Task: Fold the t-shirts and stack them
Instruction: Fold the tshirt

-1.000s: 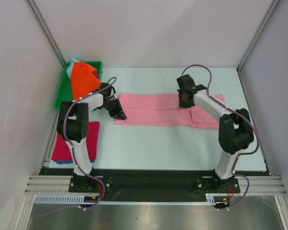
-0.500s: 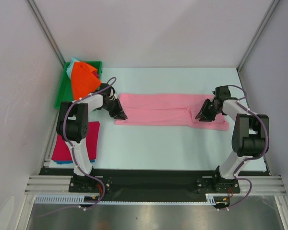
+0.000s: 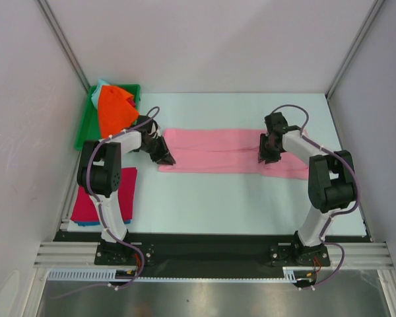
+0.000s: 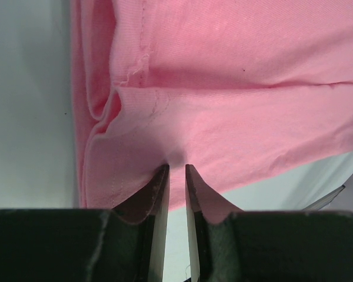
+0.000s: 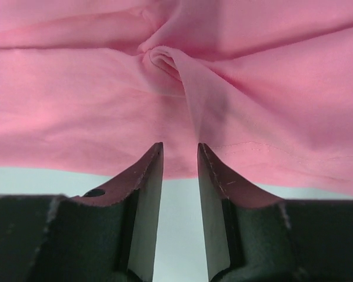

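A light pink t-shirt [image 3: 214, 150] lies folded into a long strip across the middle of the table. My left gripper [image 3: 165, 158] sits at its left end. In the left wrist view the jaws [image 4: 176, 167] are nearly together, and the pink cloth [image 4: 235, 88] puckers at their tips. My right gripper [image 3: 265, 157] hovers low over the strip's right part. Its jaws [image 5: 180, 145] stand apart above the near hem, with bare table between them. A raised fold of the pink cloth [image 5: 167, 61] lies just ahead of them.
A green tray [image 3: 84, 129] at the back left holds a crumpled orange t-shirt [image 3: 115, 111], with pale teal cloth [image 3: 100, 84] behind it. A folded magenta-red t-shirt [image 3: 104, 197] lies at the front left, beside the left arm. Grey walls enclose the table.
The right gripper opened, swung out to the strip's right end, then came back toward the middle. The left gripper has stayed at the left end.
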Motion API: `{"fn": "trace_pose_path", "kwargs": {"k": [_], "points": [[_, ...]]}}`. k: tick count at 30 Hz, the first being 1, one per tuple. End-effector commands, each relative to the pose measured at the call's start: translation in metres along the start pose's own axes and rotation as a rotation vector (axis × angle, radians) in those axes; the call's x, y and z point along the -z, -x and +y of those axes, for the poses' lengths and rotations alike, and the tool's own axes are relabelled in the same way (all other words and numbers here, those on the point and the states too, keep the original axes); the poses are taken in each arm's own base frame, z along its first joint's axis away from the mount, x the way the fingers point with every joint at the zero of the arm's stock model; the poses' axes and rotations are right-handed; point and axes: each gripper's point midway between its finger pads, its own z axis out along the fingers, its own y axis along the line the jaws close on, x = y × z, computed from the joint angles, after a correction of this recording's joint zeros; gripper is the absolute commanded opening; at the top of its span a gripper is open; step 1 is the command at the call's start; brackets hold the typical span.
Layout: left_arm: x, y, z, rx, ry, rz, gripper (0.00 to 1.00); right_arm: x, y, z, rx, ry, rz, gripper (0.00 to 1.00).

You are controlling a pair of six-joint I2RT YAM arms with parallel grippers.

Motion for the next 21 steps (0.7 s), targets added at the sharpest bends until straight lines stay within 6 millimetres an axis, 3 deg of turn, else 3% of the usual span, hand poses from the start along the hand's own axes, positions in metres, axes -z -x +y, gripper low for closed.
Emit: {"fn": "trace_pose_path", "kwargs": {"k": [1,12,14,21], "points": [[0.003,-0.002,-0.004,-0.012,-0.007,-0.013,0.22,0.004,0.014,-0.018,0.069,-0.159,-0.034,0.34],[0.000,-0.002,-0.001,-0.012,-0.001,0.000,0.22,-0.012,0.000,-0.012,0.168,-0.255,0.014,0.24],[0.000,-0.001,-0.003,-0.018,-0.005,0.000,0.23,-0.015,0.000,-0.013,0.178,-0.278,0.019,0.18],[0.001,-0.003,-0.002,-0.025,0.001,0.007,0.22,0.003,0.012,-0.007,0.178,-0.288,-0.033,0.02]]}}
